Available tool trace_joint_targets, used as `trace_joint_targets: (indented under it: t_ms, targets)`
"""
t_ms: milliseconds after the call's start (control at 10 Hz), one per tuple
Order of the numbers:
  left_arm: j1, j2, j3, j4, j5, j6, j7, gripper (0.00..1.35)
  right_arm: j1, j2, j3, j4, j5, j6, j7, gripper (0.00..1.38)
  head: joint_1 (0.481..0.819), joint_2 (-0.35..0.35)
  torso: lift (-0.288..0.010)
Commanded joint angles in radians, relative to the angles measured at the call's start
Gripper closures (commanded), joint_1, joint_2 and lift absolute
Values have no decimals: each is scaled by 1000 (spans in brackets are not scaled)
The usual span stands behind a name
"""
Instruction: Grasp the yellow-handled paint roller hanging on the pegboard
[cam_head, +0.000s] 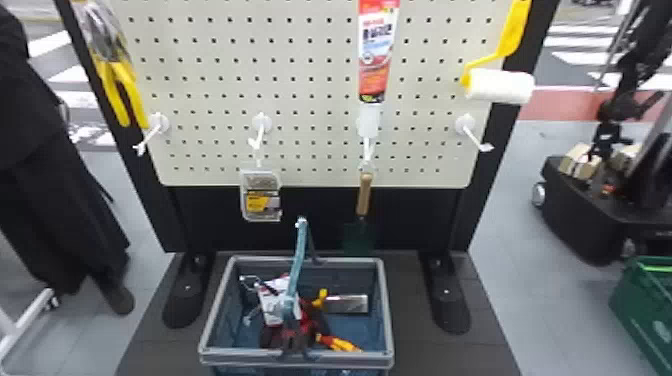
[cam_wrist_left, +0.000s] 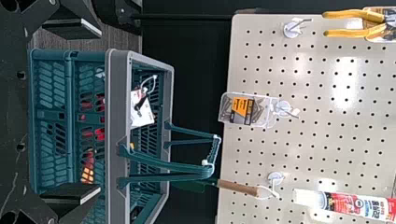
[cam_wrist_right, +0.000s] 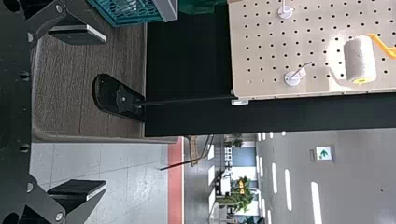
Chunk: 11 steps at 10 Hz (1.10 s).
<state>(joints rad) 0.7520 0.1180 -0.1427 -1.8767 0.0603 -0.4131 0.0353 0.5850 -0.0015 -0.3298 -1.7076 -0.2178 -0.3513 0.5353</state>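
Observation:
The paint roller (cam_head: 500, 86) hangs at the pegboard's (cam_head: 310, 60) upper right corner, its white sleeve lying level and its yellow handle (cam_head: 507, 35) rising above it. In the right wrist view the roller (cam_wrist_right: 359, 59) shows far off on the board, beside an empty white hook (cam_wrist_right: 294, 77). My right gripper (cam_wrist_right: 105, 112) is open and holds nothing, low and well short of the board, over the grey floor. My left gripper (cam_wrist_left: 99, 109) is also open and bare, facing the basket (cam_wrist_left: 114, 140) below the board.
Yellow pliers (cam_head: 117, 85), a sealant tube (cam_head: 377, 50), a small hardware pack (cam_head: 260, 197) and a wooden-handled trowel (cam_head: 364, 195) hang on the board. A grey-rimmed basket (cam_head: 295, 357) of tools sits below. A black cart (cam_head: 590, 210) and green crate (cam_head: 645, 305) stand at right.

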Motion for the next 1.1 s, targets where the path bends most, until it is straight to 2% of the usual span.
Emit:
trace_joint_targets:
  t_ms: [0,500,800,900,1000]
  targets:
    - [0,0,0,-2,0,2,0,144,0,2,0,0,0,0,0,197,549,0,-100]
    - [2,-3,-1,-2,4,5,0,142,-5,2,0,-12,6,5,0,197,549,0,-100]
    - [4,-3,0,-5,9,5,0,144,-33,2,-2,-252,17,193,0,170,549,0,-100]
    - [4,-3,0,-2,9,5,0,144,-67,-9,-2,-314,6,253,0,170,549,0,-100]
    - [2,-1,-1,-2,10,5,0,144,-118,-41,-2,-328,-3,290,2,170,549,0,-100]
